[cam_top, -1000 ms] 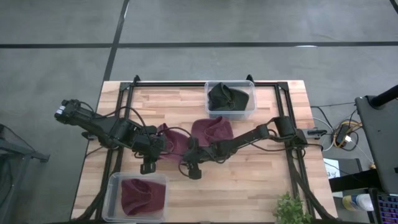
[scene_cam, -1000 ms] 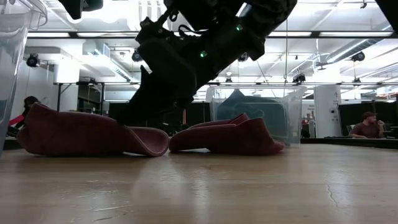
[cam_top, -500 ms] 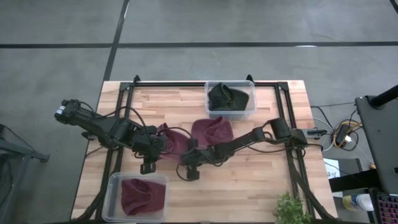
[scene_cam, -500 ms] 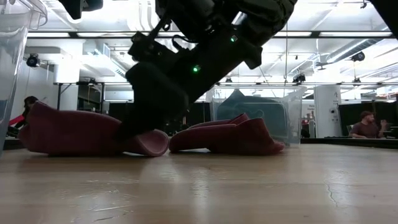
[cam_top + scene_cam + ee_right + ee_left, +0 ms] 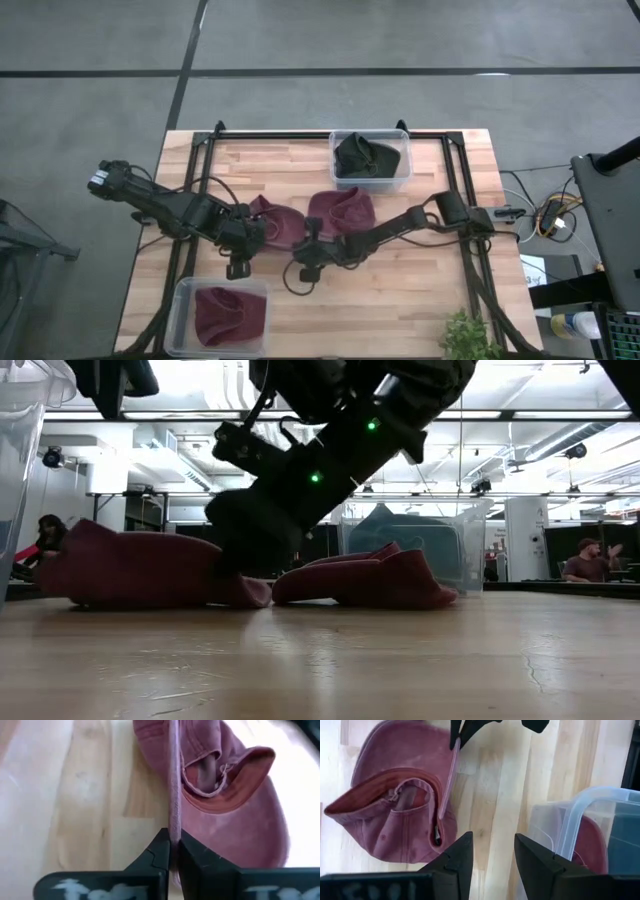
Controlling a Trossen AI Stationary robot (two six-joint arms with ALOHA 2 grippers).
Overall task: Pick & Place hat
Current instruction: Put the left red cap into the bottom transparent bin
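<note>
A maroon hat point(image 5: 278, 226) lies on the table at mid-left, opening up, brim toward the right point(image 5: 130, 570). My right gripper point(image 5: 297, 250) is down at that brim and shut on it point(image 5: 174, 851). A second maroon hat point(image 5: 342, 210) rests on the wood just right of it point(image 5: 365, 582). My left gripper point(image 5: 492, 862) hangs open above the table, between the first hat point(image 5: 400, 805) and the near-left bin point(image 5: 580, 835), holding nothing. My right gripper pinches the edge of the hat's brim point(image 5: 174, 832) between its two fingers, with the brim standing edge-on in the gap. The fingers point(image 5: 245, 545) come from the table's right, slanting down. The hat's crown point(image 5: 235, 805) still lies on the table.
A clear bin point(image 5: 368, 160) at the far edge holds a dark hat. Another clear bin point(image 5: 222, 315) at the near left corner holds a maroon hat. A black frame point(image 5: 300, 136) runs along the table's far edge and sides. A plant point(image 5: 465, 338) stands at the near right.
My right gripper has come down and slightly toward the table's far edge onto the first hat's brim and has shut on it. The brim, which lay curled and flat on the wood, now stands pinched between the fingers. The hat's crown has stayed in place.
</note>
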